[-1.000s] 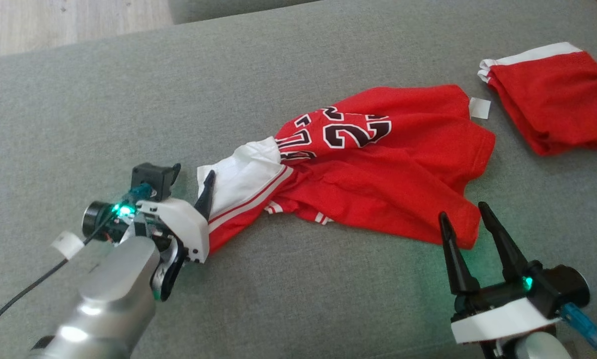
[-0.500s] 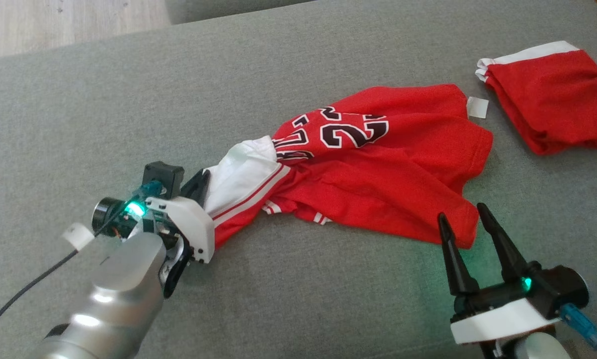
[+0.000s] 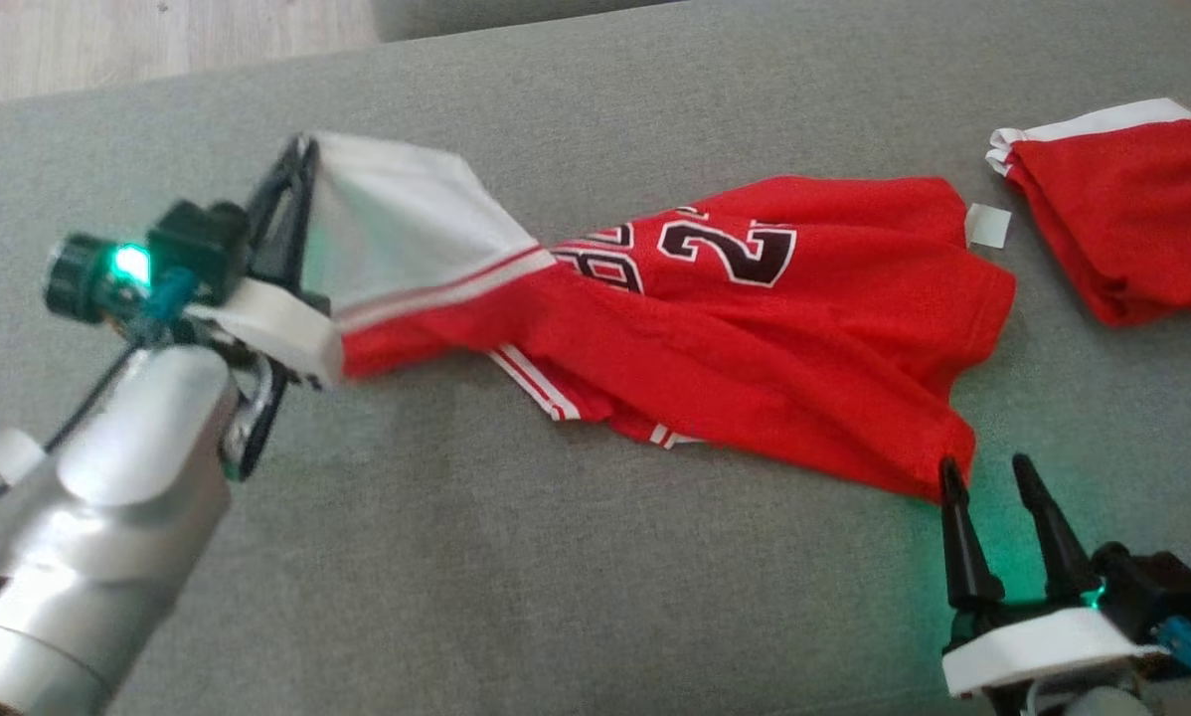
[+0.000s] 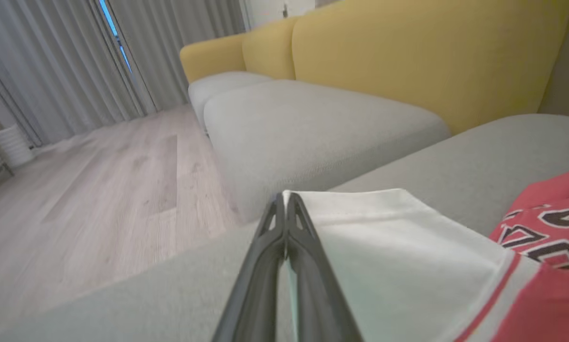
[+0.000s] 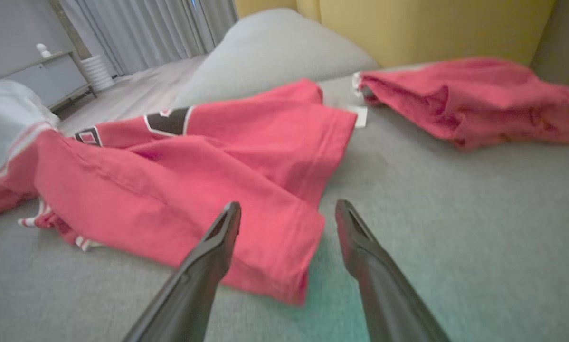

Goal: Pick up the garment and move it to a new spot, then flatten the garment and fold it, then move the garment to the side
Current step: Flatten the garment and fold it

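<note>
Upper left of the head view: left gripper (image 3: 295,159), fingers pressed tight together and clamped on a corner of the white panel of the red basketball jersey (image 3: 755,328). Panel stretched taut from the fingertips down toward the right, raised off the grey sofa cushion (image 3: 556,577), edged with red and white stripes at the join with the red cloth. Rest of the jersey spread in loose folds across the middle of the frame, flat on the cushion, black numerals with white outlines facing up near the centre. Small white tag (image 3: 987,226) just off the jersey's upper right corner.

Lower right of the head view: right gripper (image 3: 985,465), fingers well apart, nothing between them, tips right at the jersey's lower right corner; touching the cloth or not, cannot tell. Green glow on the cushion around it.

Upper right: second red garment (image 3: 1122,219) with a white band, bunched up, apart from the jersey. Top left corner: strip of pale wood floor (image 3: 108,45).

Left wrist view, lower middle: closed fingers with white cloth pinched at the tips and fanning out to the right. Yellow sofa backrest (image 4: 408,57) at upper right, grey curtains (image 4: 52,61) at upper left.

Right wrist view, bottom edge: spread fingers, one over the jersey's near corner, the other over bare cushion.
</note>
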Robot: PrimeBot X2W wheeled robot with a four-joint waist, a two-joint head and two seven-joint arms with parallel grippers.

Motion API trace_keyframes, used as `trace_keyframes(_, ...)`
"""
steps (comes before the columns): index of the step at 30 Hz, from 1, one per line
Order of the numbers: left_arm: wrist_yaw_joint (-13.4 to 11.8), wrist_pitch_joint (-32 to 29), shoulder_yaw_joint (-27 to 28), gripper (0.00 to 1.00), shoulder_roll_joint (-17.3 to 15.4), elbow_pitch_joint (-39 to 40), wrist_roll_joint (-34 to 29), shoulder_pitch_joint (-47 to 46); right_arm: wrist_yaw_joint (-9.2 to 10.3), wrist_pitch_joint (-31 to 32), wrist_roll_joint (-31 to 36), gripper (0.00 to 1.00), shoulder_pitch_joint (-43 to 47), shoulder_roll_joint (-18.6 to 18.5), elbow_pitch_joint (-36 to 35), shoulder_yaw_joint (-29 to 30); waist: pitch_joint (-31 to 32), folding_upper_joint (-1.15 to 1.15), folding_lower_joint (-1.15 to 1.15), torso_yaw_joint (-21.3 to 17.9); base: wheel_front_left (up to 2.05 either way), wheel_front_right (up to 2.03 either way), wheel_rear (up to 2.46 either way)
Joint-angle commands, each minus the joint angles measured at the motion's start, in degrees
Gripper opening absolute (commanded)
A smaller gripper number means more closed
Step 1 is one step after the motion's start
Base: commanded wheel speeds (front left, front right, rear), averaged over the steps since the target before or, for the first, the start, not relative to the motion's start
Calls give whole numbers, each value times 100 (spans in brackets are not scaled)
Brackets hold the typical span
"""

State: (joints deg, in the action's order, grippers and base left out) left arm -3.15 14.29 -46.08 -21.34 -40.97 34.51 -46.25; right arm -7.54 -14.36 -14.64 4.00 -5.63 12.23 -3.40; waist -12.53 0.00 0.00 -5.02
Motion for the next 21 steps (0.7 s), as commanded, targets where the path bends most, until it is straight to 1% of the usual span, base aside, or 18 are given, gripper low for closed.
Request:
trace_keyframes(1,-87,60,282,0,-326,294,-82,-281,5,-63,-129,100,-188,-45,-10,-102,-19,0,0,22,0,0,0)
trace_keyframes(5,-236,68,449,0,-586,857,-222,-260,5,-63,-355,100,-229,-171,298,-220,-40,0,0,36,0,0,0)
trace_keyframes(8,-309,69,532,0,-705,1130,-246,-167,5,-63,-467,100,-243,-211,350,-339,-45,0,0,15,0,0,0)
trace_keyframes(11,-355,69,553,0,-747,1307,-247,-81,5,-63,-557,100,-249,-298,390,-639,-48,0,0,2,0,0,0)
trace_keyframes(16,-347,70,537,0,-778,1439,-231,-3,5,-63,-761,100,-225,-477,421,-1180,-65,0,0,4,0,0,0)
trace_keyframes(21,-333,44,507,0,-791,1486,-213,-1,5,-63,-849,100,-241,-628,600,-1487,-84,0,0,39,0,0,0)
